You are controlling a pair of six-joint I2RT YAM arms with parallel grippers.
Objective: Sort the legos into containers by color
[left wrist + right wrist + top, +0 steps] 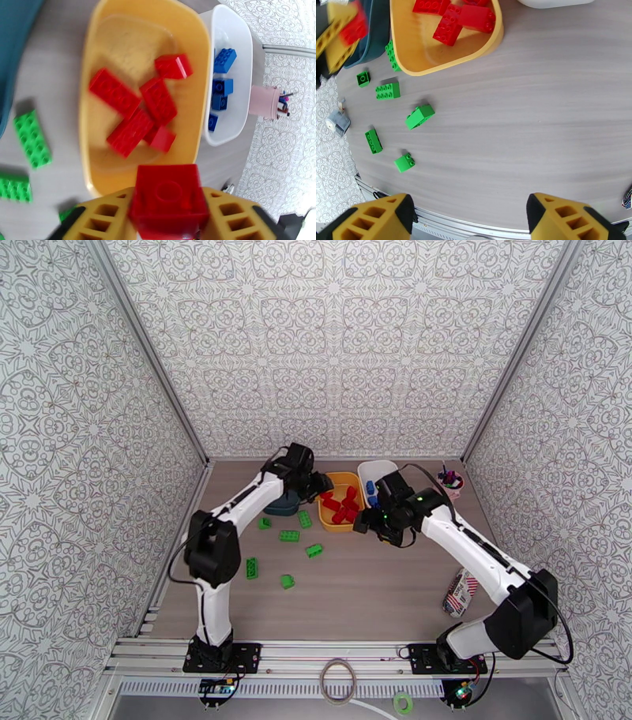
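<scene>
- Red: several red legos (pixel 130 114) are already lying in the yellow tub (pixel 130 43); one more red brick (pixel 168 197) is clamped between the fingers of the left gripper (pixel 169 221), above the tub's near rim, not yet dropped.
- Blue: four blue legos (pixel 224 59) are seen in the white tub (pixel 241 47); this colour is judged done.
- Green: six green legos (pixel 387 90) are left loose on the table (pixel 537 118), near the teal tub (pixel 15 35); its contents cannot be made out.
- Right gripper (pixel 470 213): jaws apart, nothing held, over bare table.
- Judged roughly two thirds through.
</scene>
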